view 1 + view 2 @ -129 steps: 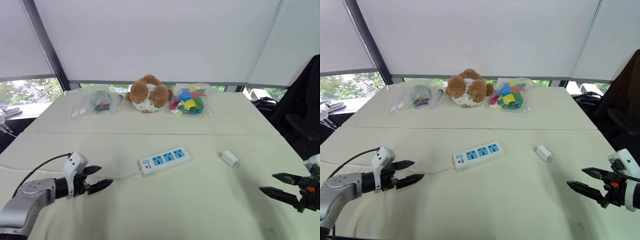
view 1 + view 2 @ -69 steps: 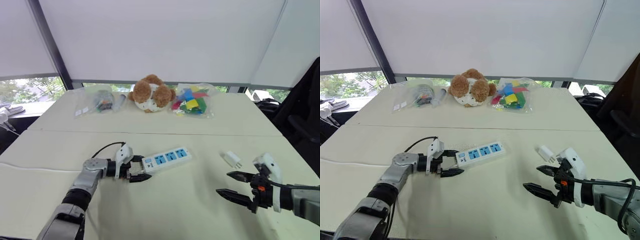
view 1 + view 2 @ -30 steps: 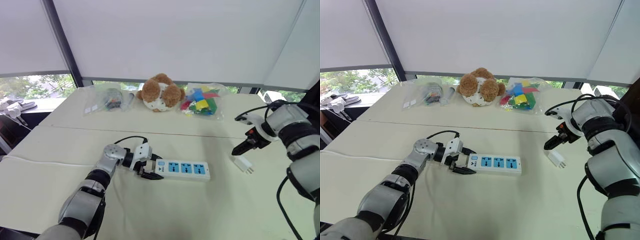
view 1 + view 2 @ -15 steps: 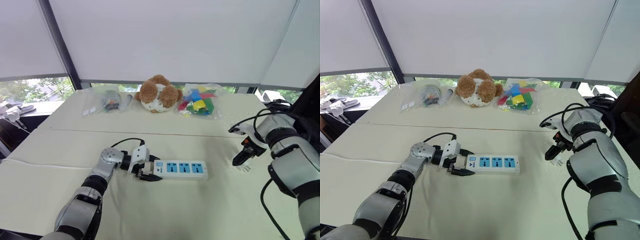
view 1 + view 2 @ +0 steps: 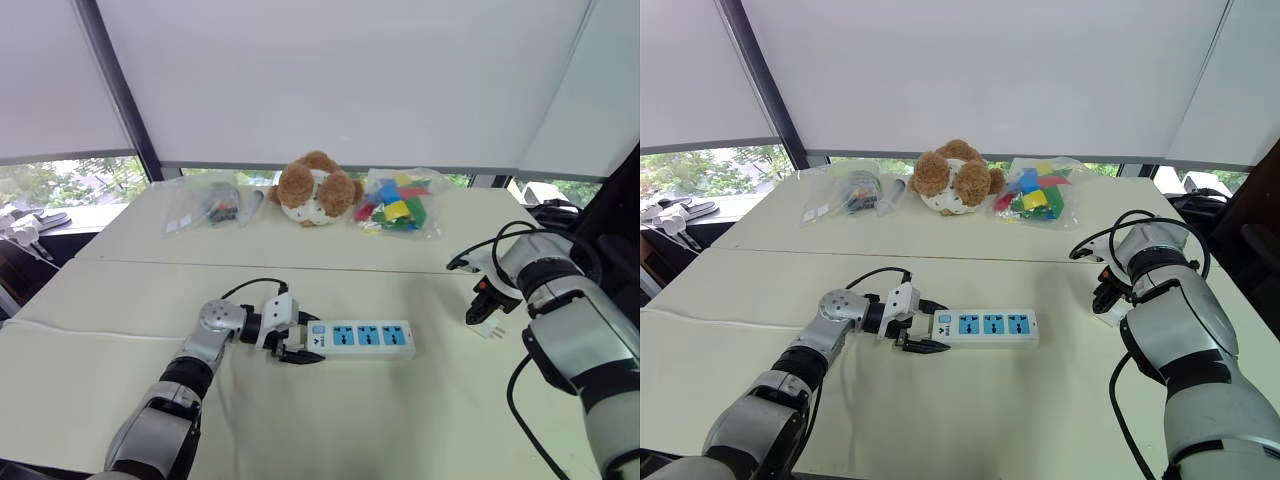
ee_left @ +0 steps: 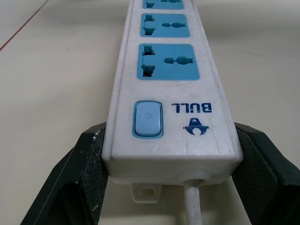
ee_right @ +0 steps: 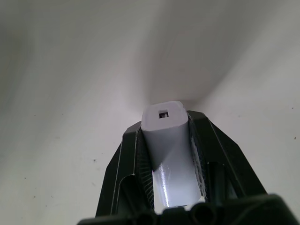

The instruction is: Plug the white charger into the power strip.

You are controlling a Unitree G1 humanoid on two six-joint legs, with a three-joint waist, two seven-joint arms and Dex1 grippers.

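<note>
Since a second ago the right gripper (image 7: 166,154) has come down onto the white charger (image 7: 166,140) at the right side of the desk (image 5: 400,420); its fingers (image 7: 126,168), then spread, now pinch the charger's sides. The left gripper (image 6: 171,187) remains clamped on the switch end of the power strip (image 5: 360,339), which lies flat at mid-desk, blue sockets upward, well apart from the charger. A plush toy (image 5: 317,188) and bagged items sit at the far edge.

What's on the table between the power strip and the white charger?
Nothing: bare table between the power strip and the white charger, seen in both eye views.
</note>
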